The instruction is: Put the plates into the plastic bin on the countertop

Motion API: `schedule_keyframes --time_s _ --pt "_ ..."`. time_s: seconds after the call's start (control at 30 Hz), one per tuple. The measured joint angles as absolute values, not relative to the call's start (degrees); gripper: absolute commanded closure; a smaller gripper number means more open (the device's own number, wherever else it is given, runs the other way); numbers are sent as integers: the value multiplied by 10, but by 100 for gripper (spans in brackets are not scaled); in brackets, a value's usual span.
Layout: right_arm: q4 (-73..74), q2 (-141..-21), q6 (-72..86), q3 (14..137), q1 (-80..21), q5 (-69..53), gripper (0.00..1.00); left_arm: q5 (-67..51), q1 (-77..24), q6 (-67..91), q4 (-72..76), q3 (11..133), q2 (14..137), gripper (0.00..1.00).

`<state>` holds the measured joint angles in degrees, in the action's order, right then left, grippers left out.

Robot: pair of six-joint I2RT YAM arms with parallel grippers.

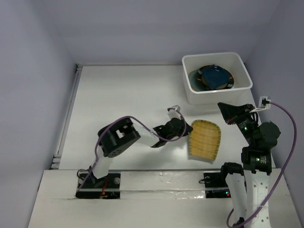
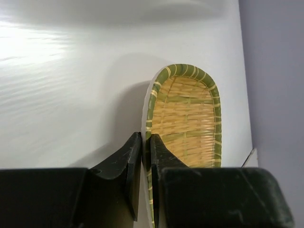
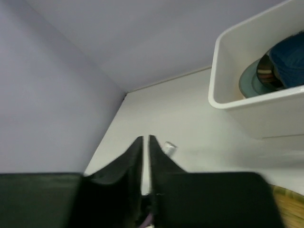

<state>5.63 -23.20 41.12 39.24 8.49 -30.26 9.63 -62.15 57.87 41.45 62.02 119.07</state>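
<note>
A tan woven bamboo boat-shaped plate (image 1: 205, 141) with a green rim is at the front right of the white countertop (image 1: 123, 95). My left gripper (image 1: 188, 131) is shut on its left rim; in the left wrist view the fingers (image 2: 146, 140) pinch the rim and the plate (image 2: 187, 114) stretches ahead. The white plastic bin (image 1: 190, 93) stands at the back right and holds a dark blue teardrop plate (image 1: 214, 77) on a grey-teal plate (image 1: 195, 79). My right gripper (image 1: 227, 112) is shut and empty, in front of the bin (image 3: 256, 102).
A metal rail (image 1: 69, 114) runs along the countertop's left edge. Pale lavender-grey walls (image 1: 33, 85) enclose the space on three sides. The right arm's base and purple cable (image 1: 289, 123) stand at the front right, close to the bamboo plate.
</note>
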Motion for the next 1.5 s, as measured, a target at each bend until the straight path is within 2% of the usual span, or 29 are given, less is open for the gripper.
schedule_keyframes --time_s 0.07,0.17,0.27,0.3,0.4,0.53,0.77,0.87,0.97,1.07,1.1,1.13,1.2,1.27,1.3,1.33,1.4,1.43,1.5 --pt "60 -232 404 375 82 -308 100 93 -614 571 431 537 1128 100" --pt "60 -233 402 335 78 -316 100 84 -588 568 469 423 1048 100" --pt "60 -237 406 287 63 -315 67 75 -550 568 483 336 978 100" --pt "58 -242 408 270 53 -314 44 73 -536 568 484 312 952 100" --pt "42 -270 415 223 6 -293 21 63 -492 563 481 259 865 100" --pt "-17 -359 431 176 -87 -258 11 48 -433 555 472 225 755 100" --pt "-177 -567 464 155 -195 -241 8 -3 -381 555 463 205 644 100" --pt "-242 -608 473 155 -227 -243 10 -29 -369 557 448 196 621 100" --pt "-293 -630 484 155 -241 -249 16 -43 -365 558 427 193 601 100" --pt "-330 -639 493 155 -241 -253 43 -55 -362 559 412 193 576 100" --pt "-342 -639 497 155 -241 -254 71 -59 -361 559 409 193 569 100" --pt "-356 -639 502 155 -241 -256 82 -65 -361 559 406 193 561 100" --pt "-381 -636 511 156 -242 -262 100 -69 -361 557 399 193 552 100" --pt "-388 -628 522 156 -243 -264 100 -76 -358 556 393 193 543 98" --pt "-387 -622 524 156 -243 -264 100 -77 -358 554 390 194 537 91" --pt "-382 -613 525 157 -243 -263 100 -80 -358 551 383 196 530 73" --pt "-339 -585 519 172 -245 -252 100 -84 -358 540 362 205 512 58" --pt "-307 -567 511 187 -245 -239 100 -85 -358 533 345 214 500 46" --pt "-240 -529 493 230 -245 -202 100 -82 -358 514 306 237 471 38"
